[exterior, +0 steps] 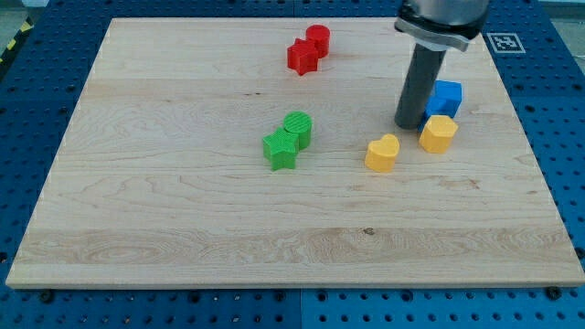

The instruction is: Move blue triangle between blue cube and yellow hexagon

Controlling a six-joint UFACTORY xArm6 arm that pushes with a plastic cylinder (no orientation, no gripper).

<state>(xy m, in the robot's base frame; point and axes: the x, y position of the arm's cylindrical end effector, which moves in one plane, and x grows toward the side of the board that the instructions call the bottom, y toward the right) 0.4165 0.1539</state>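
Blue triangle: partly visible, just right of the rod tip.
Blue cube (pixel 446 97): far right, touching yellow hexagon (pixel 438 133).
My tip (pixel 410 124): just left of both.
Gripper: none fitted, a bare rod.
Risk: no gap; pushing may scatter the pair or yellow heart (pixel 383 153).
Bench (pixel 183 210): wood.

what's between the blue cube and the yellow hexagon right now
Part of the blue triangle shows there; the blue cube and yellow hexagon sit nearly touching. My tip stands just to their left.
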